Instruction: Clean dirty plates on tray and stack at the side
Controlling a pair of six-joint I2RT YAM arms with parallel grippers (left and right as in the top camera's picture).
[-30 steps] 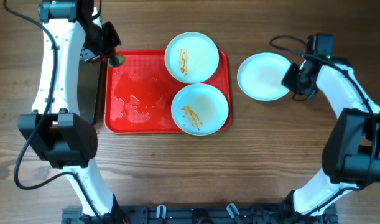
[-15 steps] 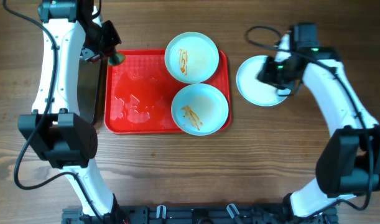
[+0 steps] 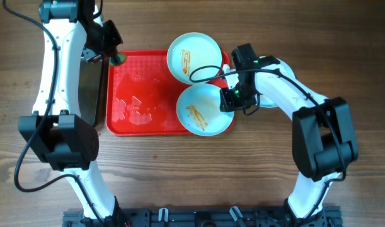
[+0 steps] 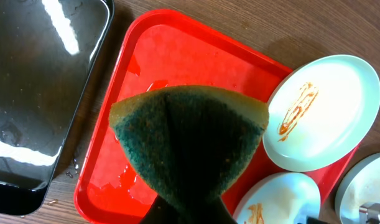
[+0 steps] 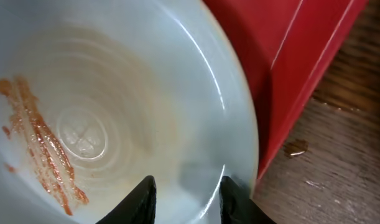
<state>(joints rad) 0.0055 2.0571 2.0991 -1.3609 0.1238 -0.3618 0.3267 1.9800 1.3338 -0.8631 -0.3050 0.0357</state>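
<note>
The red tray [image 3: 142, 94] carries two pale plates with orange-brown streaks: the far one [image 3: 193, 58] and the near one [image 3: 201, 110]. A third plate [image 4: 364, 180] lies on the wood right of the tray, mostly hidden under my right arm in the overhead view. My right gripper [image 3: 229, 101] is open at the near plate's right rim [image 5: 239, 124]. One finger [image 5: 146, 199] is over the plate's inside and the other is at the rim's outer edge. My left gripper [image 3: 110, 55] hovers at the tray's far left corner, shut on a green sponge [image 4: 190, 143].
A black metal pan [image 4: 34, 93] sits on the table just left of the tray. The tray's bare left half shines wet. A small drop [image 5: 295, 148] lies on the wood beside the tray's right edge.
My right arm swung left from the plate beside the tray to the near plate's right rim, and its jaws opened. The left arm and sponge stayed still.
</note>
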